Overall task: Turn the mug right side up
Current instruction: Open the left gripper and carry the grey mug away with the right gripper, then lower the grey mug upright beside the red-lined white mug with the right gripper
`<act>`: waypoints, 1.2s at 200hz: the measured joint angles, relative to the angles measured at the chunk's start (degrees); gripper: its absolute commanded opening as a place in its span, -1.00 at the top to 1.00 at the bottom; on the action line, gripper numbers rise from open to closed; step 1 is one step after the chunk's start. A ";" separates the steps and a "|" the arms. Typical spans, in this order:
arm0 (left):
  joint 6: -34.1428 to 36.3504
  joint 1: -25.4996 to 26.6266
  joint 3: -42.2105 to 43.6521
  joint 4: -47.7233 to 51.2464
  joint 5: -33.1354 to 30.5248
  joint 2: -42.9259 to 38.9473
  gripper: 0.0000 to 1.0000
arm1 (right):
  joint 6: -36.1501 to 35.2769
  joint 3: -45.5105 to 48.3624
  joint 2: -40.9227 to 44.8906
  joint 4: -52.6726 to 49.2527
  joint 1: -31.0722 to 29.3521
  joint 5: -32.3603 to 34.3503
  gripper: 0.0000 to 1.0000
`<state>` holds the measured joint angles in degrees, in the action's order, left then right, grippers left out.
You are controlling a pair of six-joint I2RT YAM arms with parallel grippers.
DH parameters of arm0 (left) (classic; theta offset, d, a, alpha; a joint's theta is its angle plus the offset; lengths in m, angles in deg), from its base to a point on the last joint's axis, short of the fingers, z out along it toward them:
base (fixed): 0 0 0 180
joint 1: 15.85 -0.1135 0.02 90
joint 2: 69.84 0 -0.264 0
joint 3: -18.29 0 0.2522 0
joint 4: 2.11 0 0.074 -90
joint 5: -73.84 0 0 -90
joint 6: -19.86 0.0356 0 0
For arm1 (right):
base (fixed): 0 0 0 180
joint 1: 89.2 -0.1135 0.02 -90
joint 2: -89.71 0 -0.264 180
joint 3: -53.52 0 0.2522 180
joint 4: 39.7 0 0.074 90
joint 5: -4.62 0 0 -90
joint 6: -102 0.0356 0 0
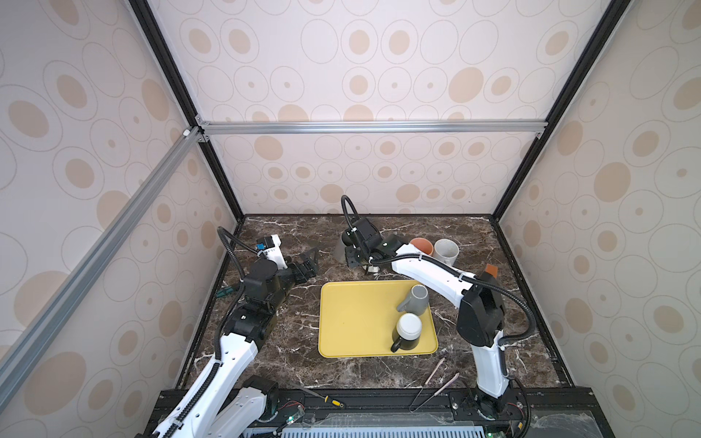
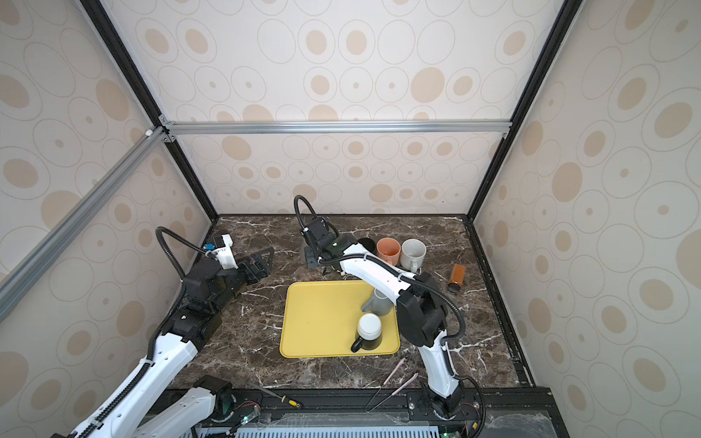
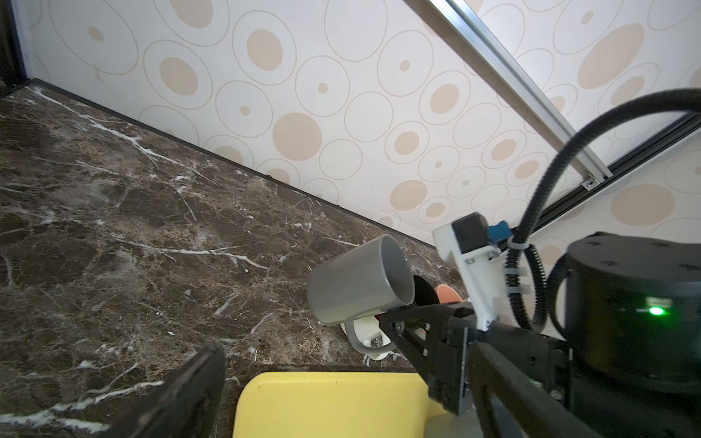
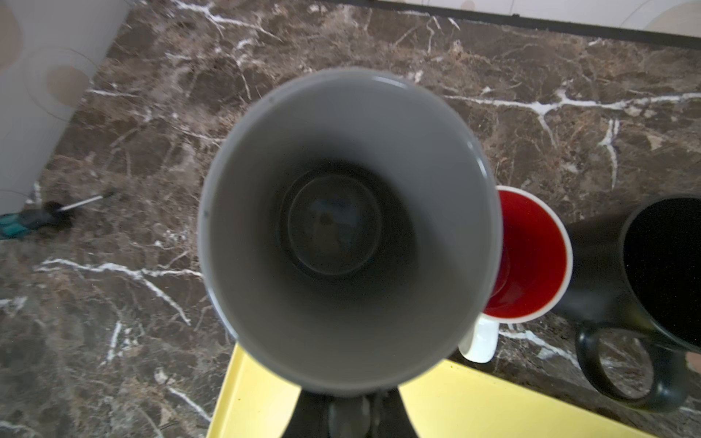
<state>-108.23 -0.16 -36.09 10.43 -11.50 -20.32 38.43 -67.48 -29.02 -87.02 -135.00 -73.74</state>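
Mid-flip: right claw (image 4: 347, 411) clamped on the handle of the grey mug (image 4: 341, 227), tipped sideways just ahead of it, off the desk (image 4: 113, 303); left claw (image 1: 309, 263) wide, idle; next I'd roll it mouth-up, then lower.

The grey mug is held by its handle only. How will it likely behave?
The grey mug looks rigid and glossy, so it may swivel in the right gripper, which pinches only its thin handle. Its body sticks out sideways, probably levering on that grip. Dropped on the table, it would likely chip.
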 measured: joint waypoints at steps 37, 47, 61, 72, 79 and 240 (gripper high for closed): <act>0.04 0.00 0.61 -0.20 0.35 0.59 -1.00 | -0.26 -1.99 -2.84 -1.90 -0.24 2.78 1.00; 0.04 0.00 0.92 -0.26 0.42 0.81 -1.00 | -0.42 -2.45 -3.10 -2.08 -0.28 3.65 1.00; 0.02 0.00 1.38 -0.35 0.52 0.90 -1.00 | -0.50 -3.28 -3.41 -2.25 -0.31 4.90 1.00; 0.02 0.00 1.70 -0.44 0.61 0.90 -1.00 | -0.63 -4.15 -3.89 -2.16 -0.31 5.86 1.00; 0.02 0.00 1.86 -0.42 0.61 0.87 -1.00 | -0.70 -4.52 -4.17 -1.97 -0.31 6.29 1.00; 0.04 0.00 3.26 -0.59 1.01 0.39 -1.00 | -1.03 -10.75 -11.61 -5.11 -0.79 9.64 1.00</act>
<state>-108.18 -0.16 -32.83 9.84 -10.49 -19.93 37.41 -78.23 -40.63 -92.13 -135.78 -64.10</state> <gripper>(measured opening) 0.999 0.123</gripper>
